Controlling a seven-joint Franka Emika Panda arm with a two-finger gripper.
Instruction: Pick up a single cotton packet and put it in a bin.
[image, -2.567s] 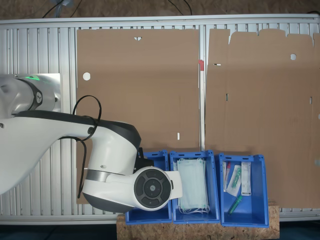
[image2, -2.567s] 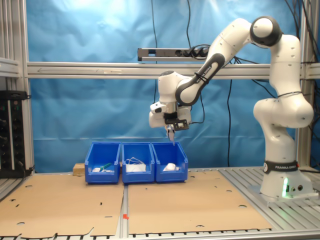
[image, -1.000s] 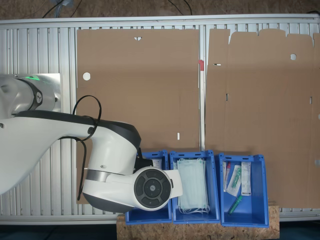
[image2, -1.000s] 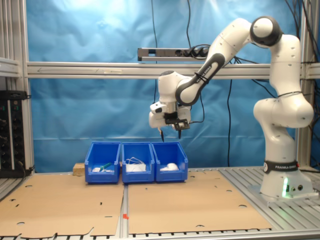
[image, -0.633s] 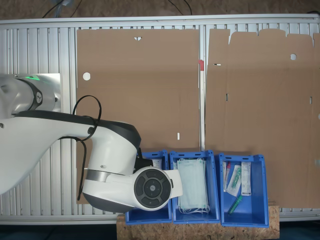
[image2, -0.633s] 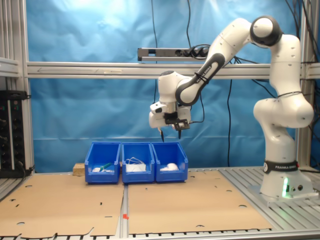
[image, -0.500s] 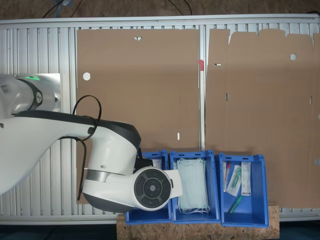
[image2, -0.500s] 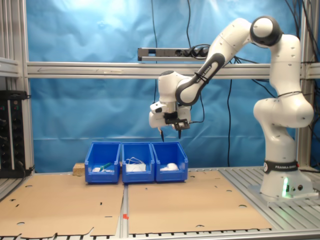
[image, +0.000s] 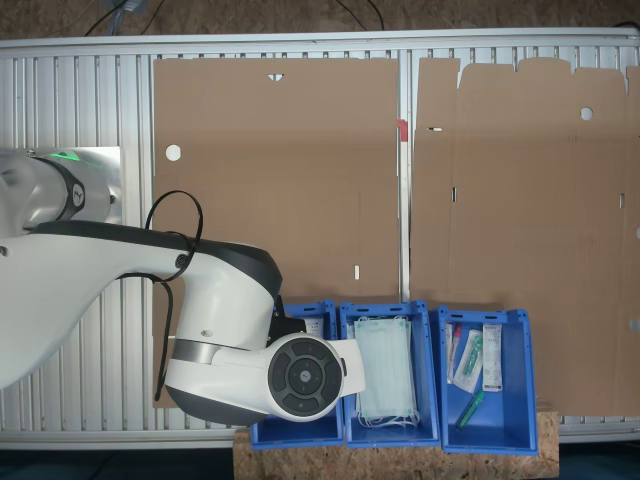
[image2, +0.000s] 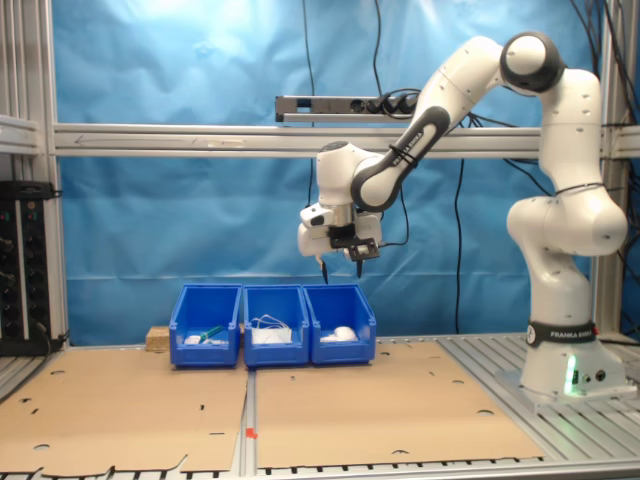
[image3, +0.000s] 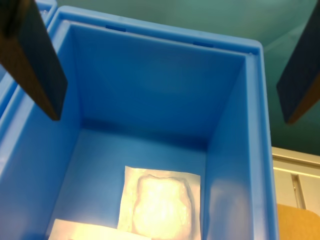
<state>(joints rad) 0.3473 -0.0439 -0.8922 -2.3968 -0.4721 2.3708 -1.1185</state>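
Cotton packet (image3: 100, 231) lies flat on the floor of the bin (image3: 150, 85), just beside a clear-fronted pad packet (image3: 160, 210).
In the second exterior view the white arm (image2: 560, 220) reaches over the row of three blue crates, its gripper (image2: 340, 265) hanging above the bin (image2: 341, 325) at the second exterior view's right end of the row; the dark fingers (image3: 35, 65) are spread wide apart with nothing between them.

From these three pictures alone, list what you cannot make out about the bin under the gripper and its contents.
- The bin, first exterior view: the arm covers most of it.
- Its contents, second exterior view: white shapes, too small to identify.
- A second white packet, wrist view: cut off by the picture's edge.
- Any print on the clear-fronted packet, wrist view: blurred.
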